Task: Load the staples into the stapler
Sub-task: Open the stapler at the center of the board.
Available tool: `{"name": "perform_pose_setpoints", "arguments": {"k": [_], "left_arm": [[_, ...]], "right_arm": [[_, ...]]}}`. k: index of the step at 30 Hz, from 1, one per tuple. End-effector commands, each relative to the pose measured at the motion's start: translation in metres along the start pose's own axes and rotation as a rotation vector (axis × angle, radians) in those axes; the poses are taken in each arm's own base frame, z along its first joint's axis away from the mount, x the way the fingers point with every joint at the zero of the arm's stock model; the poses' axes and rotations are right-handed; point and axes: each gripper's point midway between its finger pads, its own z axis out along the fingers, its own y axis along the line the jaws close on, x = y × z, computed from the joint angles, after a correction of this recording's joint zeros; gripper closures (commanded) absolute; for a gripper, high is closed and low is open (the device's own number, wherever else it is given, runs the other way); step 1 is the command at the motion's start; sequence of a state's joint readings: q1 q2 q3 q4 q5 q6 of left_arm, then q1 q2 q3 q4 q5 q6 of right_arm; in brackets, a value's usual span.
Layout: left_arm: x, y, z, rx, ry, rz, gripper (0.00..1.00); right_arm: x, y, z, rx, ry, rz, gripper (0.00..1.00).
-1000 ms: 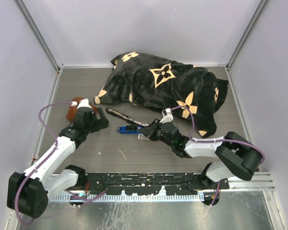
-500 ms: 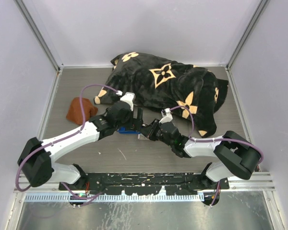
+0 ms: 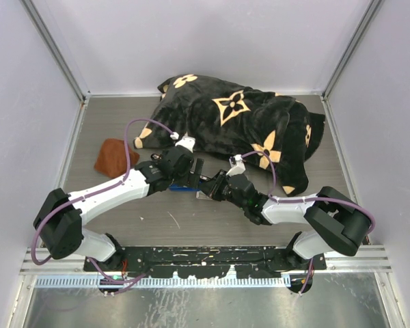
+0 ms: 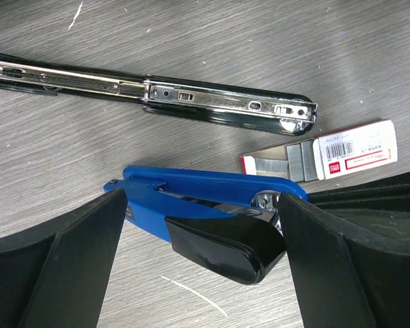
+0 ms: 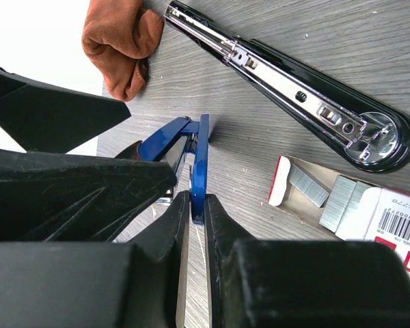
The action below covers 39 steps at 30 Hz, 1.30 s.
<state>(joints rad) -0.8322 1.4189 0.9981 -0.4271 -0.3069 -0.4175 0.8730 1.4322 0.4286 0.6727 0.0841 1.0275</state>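
Your right claw (image 5: 197, 205) is clamped on the thin upper arm of the blue stapler (image 5: 201, 157); its own wrist view shows that pinch best. Your left claw (image 4: 201, 205) stands wide open, straddling the same stapler. Its view shows the staples (image 4: 355, 152), box slid open, grey strip out, just beside the black stapler (image 4: 191, 102) tip. A second ago the left arm was by the brown cloth (image 3: 113, 156).

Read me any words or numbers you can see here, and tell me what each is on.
"36778", it seems: staple box, beside the barcode.
Barcode digits and red label: too small to read.
Black stapler, blue stapler, blanket: no text.
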Motion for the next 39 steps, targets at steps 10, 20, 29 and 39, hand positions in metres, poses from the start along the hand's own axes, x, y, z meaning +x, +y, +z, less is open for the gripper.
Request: {"name": "perform_pose_setpoints", "arguments": {"k": [10, 20, 29, 39], "left_arm": [[-0.008, -0.007, -0.015, 0.058, -0.021, 0.033, 0.03], [-0.011, 0.033, -0.034, -0.122, -0.038, 0.031, 0.05], [-0.01, 0.079, -0.05, -0.217, -0.049, -0.021, 0.03], [-0.003, 0.09, -0.052, -0.207, -0.043, -0.052, 0.01]], "right_arm": [[-0.002, 0.001, 0.003, 0.006, -0.006, -0.007, 1.0], [-0.004, -0.001, 0.0, 0.013, -0.015, -0.005, 1.0], [-0.004, -0.005, -0.001, 0.031, -0.018, -0.005, 1.0], [-0.001, -0.007, 0.002, 0.035, -0.005, 0.0, 1.0]]}}
